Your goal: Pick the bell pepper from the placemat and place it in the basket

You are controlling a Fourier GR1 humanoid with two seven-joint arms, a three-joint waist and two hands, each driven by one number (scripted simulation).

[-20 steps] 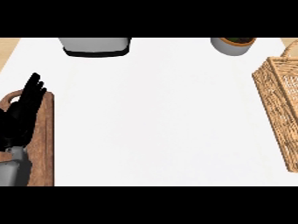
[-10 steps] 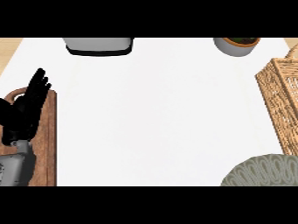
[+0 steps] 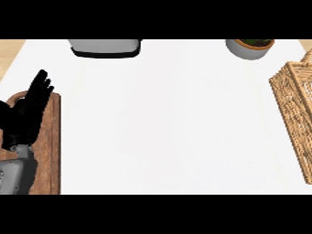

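Note:
The wicker basket [image 3: 305, 114] stands at the right edge of the head view, partly cut off by it. My left hand [image 3: 23, 116] is at the far left, open with fingers straight and pointing up, resting over a wooden board [image 3: 50, 151]. No bell pepper and no placemat show in this view. My right hand does not show either.
A grey appliance [image 3: 105, 47] sits at the back edge of the white counter [image 3: 165, 123]. A small grey pot with a plant [image 3: 250, 48] stands at the back right. The wooden board lies along the counter's left edge.
The basket has stayed where it was. A round grey-green thing seen at the lower right half a second ago is out of view. The left hand has kept its pose.

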